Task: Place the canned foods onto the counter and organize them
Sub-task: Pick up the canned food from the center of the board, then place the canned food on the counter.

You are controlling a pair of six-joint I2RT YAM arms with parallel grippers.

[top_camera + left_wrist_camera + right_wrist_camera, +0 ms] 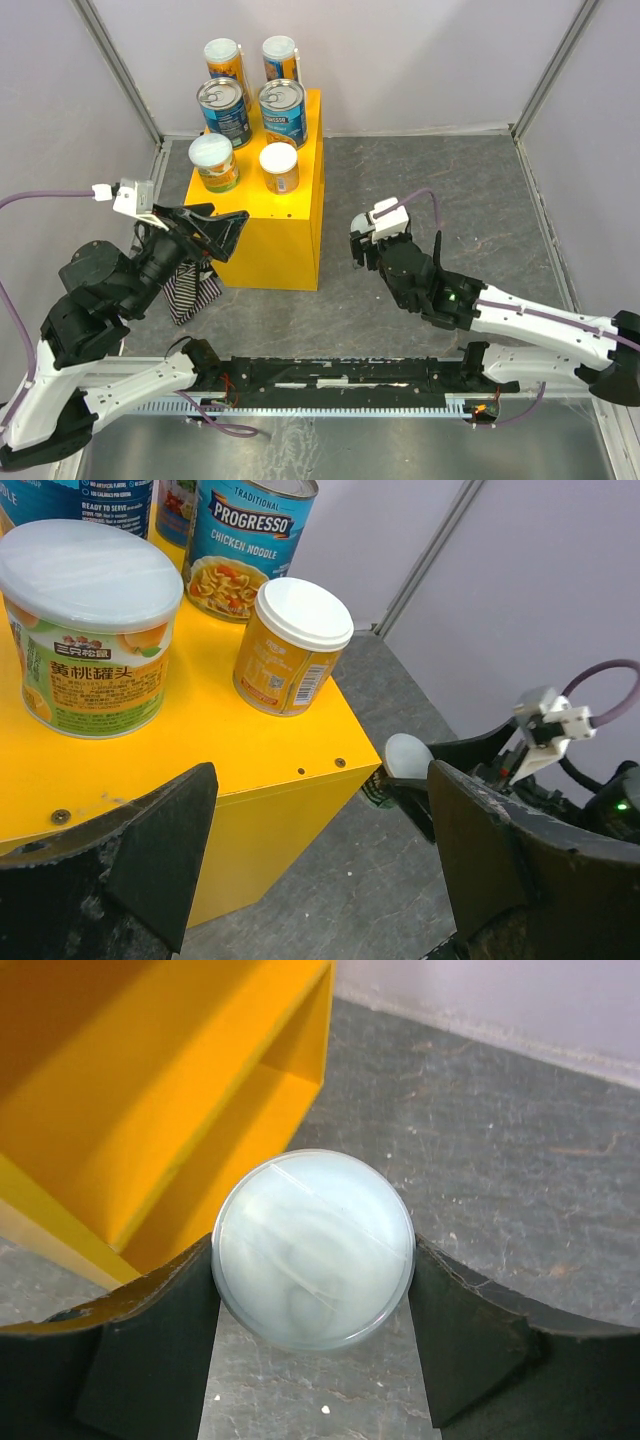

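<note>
Overhead, the yellow box (262, 205) stands on the grey tabletop (450, 180). Its top carries three rows of two: an orange pair (224, 60) at the back, a blue Progresso pair (283, 108) in the middle, then a green-labelled can (213, 160) and a small orange can (279, 167) in front. The left tool (228, 222) hovers at the box's near left corner, close to a striped cloth (190, 290), its jaws apart and empty. The right tool (358, 248) is over bare tabletop right of the box, and what it grips is hard to see from here.

From the left wrist, both fingers (150, 850) stand wide with nothing between them, facing the two front cans. Beyond the box, the right tool carries a pale-lidded can (407, 756).

From the right wrist, that can's round translucent lid fills the gap. Both fingers (150, 1310) press against its sides, above the tabletop just beside the box.
</note>
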